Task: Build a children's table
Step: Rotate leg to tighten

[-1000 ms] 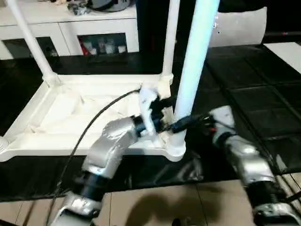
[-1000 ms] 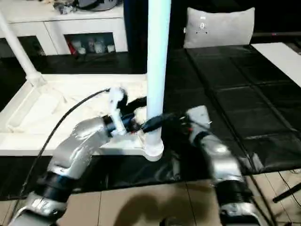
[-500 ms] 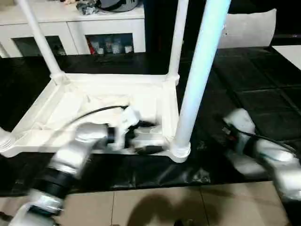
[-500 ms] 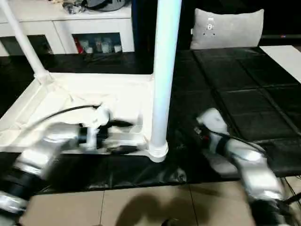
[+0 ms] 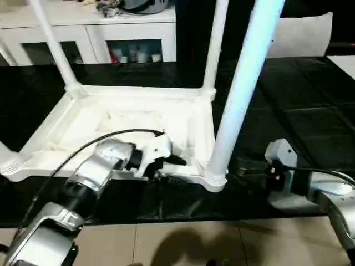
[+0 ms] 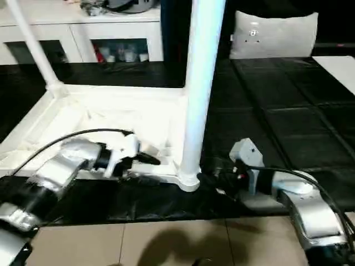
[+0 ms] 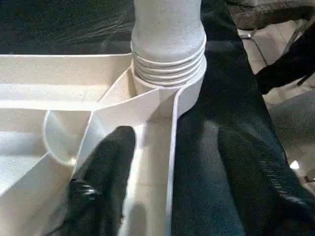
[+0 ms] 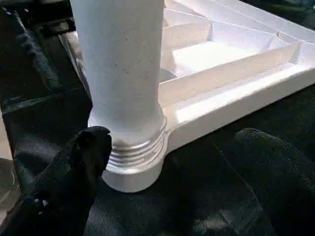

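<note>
The children's table lies upside down on a black mat, its ribbed white top [image 5: 119,124] facing up. Legs stand in its corner sockets: the near right leg [image 5: 244,88], the far right leg [image 5: 214,47] and the far left leg [image 5: 55,50]. My left gripper [image 5: 173,169] is low at the near rim, left of the near right leg. It is open, with one finger [image 7: 103,182] inside the rim. My right gripper [image 6: 213,180] is open above the mat, right of that leg's ringed base [image 8: 138,152], fingers [image 8: 74,172] wide apart.
A white cabinet [image 5: 111,30] with shelves stands behind the table. A grey cushion [image 6: 274,36] lies at the back right. The black mat [image 5: 299,111] stretches to the right; tan floor tiles [image 5: 183,244] run along the front. A black cable [image 5: 100,141] arcs over my left forearm.
Both grippers have left the near right leg. The left one drew back left and down to the table's rim and narrowed. The right one rose a little, right of the socket.
</note>
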Robot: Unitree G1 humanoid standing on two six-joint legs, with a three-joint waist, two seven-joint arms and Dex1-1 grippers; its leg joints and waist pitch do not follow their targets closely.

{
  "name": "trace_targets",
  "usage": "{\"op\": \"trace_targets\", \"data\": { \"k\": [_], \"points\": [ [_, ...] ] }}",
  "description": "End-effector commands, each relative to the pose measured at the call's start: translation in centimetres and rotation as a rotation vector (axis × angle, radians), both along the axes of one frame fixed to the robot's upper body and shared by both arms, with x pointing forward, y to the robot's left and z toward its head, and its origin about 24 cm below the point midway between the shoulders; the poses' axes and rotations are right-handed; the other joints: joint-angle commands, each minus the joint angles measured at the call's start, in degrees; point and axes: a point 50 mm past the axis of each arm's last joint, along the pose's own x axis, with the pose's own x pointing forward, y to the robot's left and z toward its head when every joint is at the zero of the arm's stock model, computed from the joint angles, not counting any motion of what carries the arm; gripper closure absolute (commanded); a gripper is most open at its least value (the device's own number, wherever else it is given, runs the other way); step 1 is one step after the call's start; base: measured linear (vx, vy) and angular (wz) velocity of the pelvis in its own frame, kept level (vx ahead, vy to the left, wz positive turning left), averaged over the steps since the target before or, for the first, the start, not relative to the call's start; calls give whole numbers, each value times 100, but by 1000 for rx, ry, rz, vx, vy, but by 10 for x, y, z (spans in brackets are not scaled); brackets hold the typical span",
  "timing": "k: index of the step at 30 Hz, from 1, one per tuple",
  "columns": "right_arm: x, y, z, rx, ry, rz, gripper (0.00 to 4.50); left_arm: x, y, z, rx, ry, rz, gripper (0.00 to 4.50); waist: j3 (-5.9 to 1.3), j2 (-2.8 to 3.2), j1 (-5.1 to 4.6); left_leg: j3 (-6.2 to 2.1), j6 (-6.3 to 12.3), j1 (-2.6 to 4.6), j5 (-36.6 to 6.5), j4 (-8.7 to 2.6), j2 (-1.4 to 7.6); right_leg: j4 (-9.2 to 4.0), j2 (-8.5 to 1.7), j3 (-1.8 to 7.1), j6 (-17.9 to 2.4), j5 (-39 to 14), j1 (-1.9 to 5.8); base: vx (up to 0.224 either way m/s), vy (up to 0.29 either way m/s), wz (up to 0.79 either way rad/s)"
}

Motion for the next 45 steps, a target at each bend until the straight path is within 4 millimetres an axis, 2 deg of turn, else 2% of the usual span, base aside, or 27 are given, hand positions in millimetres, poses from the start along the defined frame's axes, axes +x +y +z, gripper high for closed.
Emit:
{"op": "trace_targets", "data": {
  "k": [1, 5, 9, 19, 25, 28, 29, 31, 32, 33, 35, 37, 38, 40, 45],
  "points": [
    [-1, 2, 7, 11, -18, 17, 0, 3, -1, 2, 14, -12, -4, 205, -396, -81, 32, 60, 585, -86, -875, -382, 12, -452, -234, 214, -664, -2266, 423, 0, 0, 0],
    [-5, 5, 4, 13, -4, 43, 0, 6, -4, -6, 44, 17, -2, 216, -389, -85, 35, 60, 605, -86, -896, -380, 0, -487, -222, 194, -568, -2416, 415, 0, 0, 0],
    [-5, 6, 4, 11, -4, 50, 0, 11, -3, -11, 90, -5, 15, 258, -389, -94, 42, 55, 599, -92, -903, -373, -15, -511, -218, 177, -501, -2513, 418, 0, 0, 0],
    [-4, 9, 5, 20, -8, 65, 0, 15, 1, -15, 131, -19, 14, 326, -385, -102, 86, 55, 591, -79, -927, -381, 1, -511, -237, 177, -505, -2563, 415, 0, 0, 0],
    [-1, 14, 5, 16, -5, 110, 0, 15, 6, -19, 162, -14, -6, 383, -364, -137, 66, 54, 571, -79, -1056, -376, -25, -567, -230, 147, -345, -2917, 403, 0, 0, 0],
    [1, 15, 5, 10, -6, 122, 0, 15, 6, -20, 164, -14, -8, 391, -357, -122, 50, 56, 555, -64, -1128, -369, -30, -592, -230, 132, -302, -3064, 384, 0, 0, 0],
    [4, 17, 6, 20, 2, 138, 0, 14, 5, -20, 164, -12, -17, 417, -362, -130, 39, 51, 555, -64, -1134, -370, -26, -585, -232, 128, -312, -3064, 386, 0, 0, 0],
    [7, 19, 7, 35, 14, 157, 0, 14, 4, -19, 151, -10, -29, 424, -357, -131, 30, 53, 556, -59, -1160, -364, -30, -597, -234, 121, -309, -3121, 379, 0, 0, 0],
    [8, 19, 7, 41, 18, 167, 0, 13, 3, -18, 139, -4, -38, 428, -362, -127, 29, 52, 561, -58, -1147, -365, -22, -595, -240, 129, -324, -3100, 381, 0, 0, 0],
    [10, 20, 7, 48, 24, 180, 27, 12, 2, -17, 128, 4, -54, 439, -363, -128, 32, 54, 568, -56, -1134, -366, -19, -593, -238, 135, -335, -3062, 378, 0, 0, 0],
    [13, 22, 7, 56, 37, 209, 34, 8, -1, -17, 117, 18, -101, 445, -383, -170, 26, 42, 607, -92, -1030, -378, 7, -542, -251, 146, -443, -2825, 409, 0, 0, 0],
    [16, 22, 6, 51, 44, 231, 46, 5, -3, -18, 118, 26, -141, 450, -407, -158, 48, 37, 646, -78, -890, -382, 36, -472, -268, 180, -615, -2491, 407, 0, 0, 0],
    [18, 23, 6, 53, 52, 241, 78, 3, -3, -18, 123, 28, -162, 450, -422, -147, 62, 46, 685, -77, -772, -378, 50, -436, -267, 198, -735, -2219, 411, 0, 0, 0],
    [21, 24, 6, 57, 65, 263, 83, 0, -4, -20, 139, 25, -194, 450, -428, -141, 78, 54, 732, -87, -630, -374, 61, -383, -266, 212, -908, -1896, 421, 0, 0, 0],
    [25, 29, 3, 63, 106, 329, 127, -3, -7, -21, 143, 17, -226, 450, -440, -125, 174, 72, 745, -75, -549, -368, 80, -327, -274, 233, -1105, -1540, 435, 0, 0, 0]
  ]
}}
